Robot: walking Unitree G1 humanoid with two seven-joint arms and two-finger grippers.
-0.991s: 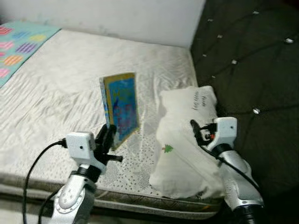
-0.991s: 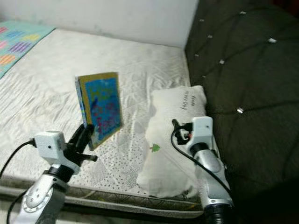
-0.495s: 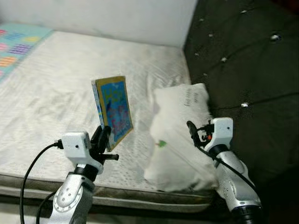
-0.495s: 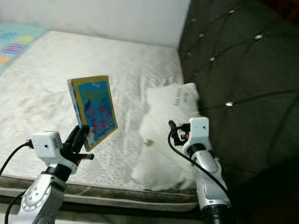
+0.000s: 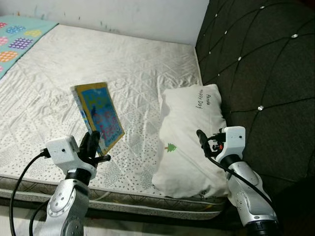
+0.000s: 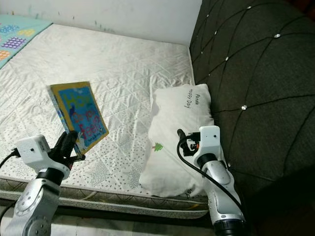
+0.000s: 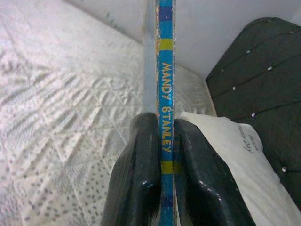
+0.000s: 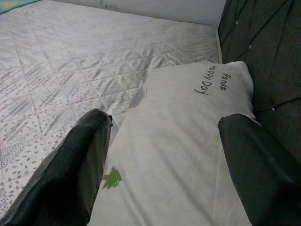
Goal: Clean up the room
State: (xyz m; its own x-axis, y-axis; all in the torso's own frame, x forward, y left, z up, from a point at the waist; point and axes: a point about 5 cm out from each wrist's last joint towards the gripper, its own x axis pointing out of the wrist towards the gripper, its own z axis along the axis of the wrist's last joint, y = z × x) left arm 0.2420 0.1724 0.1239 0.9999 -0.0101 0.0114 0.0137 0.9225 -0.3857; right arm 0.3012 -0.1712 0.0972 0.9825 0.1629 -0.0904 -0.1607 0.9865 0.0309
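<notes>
— Pinching the book (image 5: 98, 118) by its lower corner, the left gripper (image 5: 92, 145) has both black fingers (image 7: 141, 174) pressed flat against the covers, one on each side, with the spine between them. How does the book sit?

— It stands on end above that gripper, lifted off the mattress (image 5: 138, 78). Its long axis runs up and away from the fingertips, leaning a little toward the robot's left. The blue and yellow cover faces the robot's right, toward the pillow (image 5: 189, 137), and the spine, with lettering running along it, faces the wrist camera.

— And the room around it?

— Ahead of the left gripper lies bare quilted mattress, reaching to the white wall (image 5: 123, 14). The mattress's near edge runs just below the gripper. To its right, near but apart, the pillow lies lengthwise against the dark tufted headboard (image 5: 266, 73). A patterned blanket (image 5: 19, 39) lies far ahead and to the left.

— The other arm?

— The right gripper (image 8: 164, 155) hovers over the near end of the pillow, fingers spread wide and holding nothing. The pillow stretches away between them, with the headboard close on the outer side.
</notes>
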